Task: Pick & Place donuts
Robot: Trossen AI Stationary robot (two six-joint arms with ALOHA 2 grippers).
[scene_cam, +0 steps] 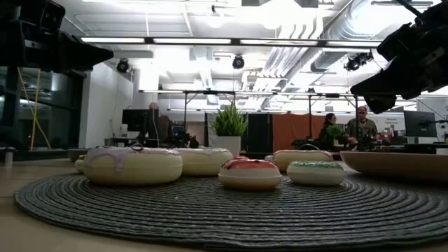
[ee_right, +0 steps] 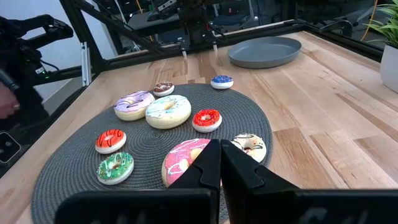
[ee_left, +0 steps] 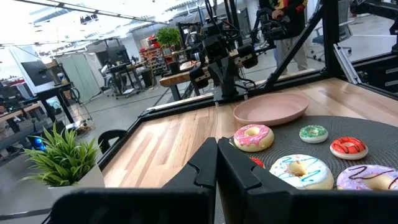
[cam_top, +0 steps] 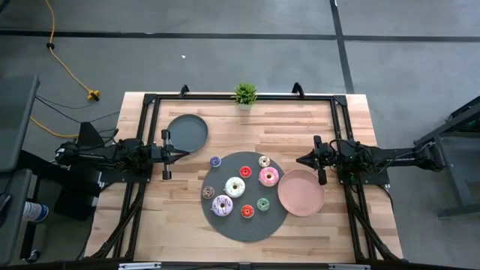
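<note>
Grey woven mat [cam_top: 244, 225] lies in the middle of the wooden table [cam_top: 165, 217], and all the donuts rest on it, none lifted. On the high view there are three larger ones: the pink donut [cam_top: 268, 176] near the mat's right edge, the white donut [cam_top: 235, 186] at the centre, and the lilac donut [cam_top: 222, 205] toward the lower left. Small ones sit around them: a blue one [cam_top: 215, 161] at the mat's far left edge, a red one [cam_top: 244, 172], a cream one [cam_top: 264, 160], a brown one [cam_top: 208, 193], another red one [cam_top: 247, 211] and a green one [cam_top: 262, 204].

A pink plate [cam_top: 301, 193] overlaps the mat's right edge and holds nothing. A dark grey plate [cam_top: 187, 132] sits apart at the far left, also bare.

The left gripper [cam_top: 182, 153] hangs off the mat's left side, fingers closed together and holding nothing, as its wrist view shows. The right gripper [cam_top: 300, 160] hangs above the pink plate's far edge, likewise closed and carrying nothing.

By my reading the task is at its start: no pick is under way. The next move calls for one gripper to spread its fingers, travel over a chosen donut, likely the pink one nearest the right arm, and descend so the fingers straddle the ring before closing.
</note>
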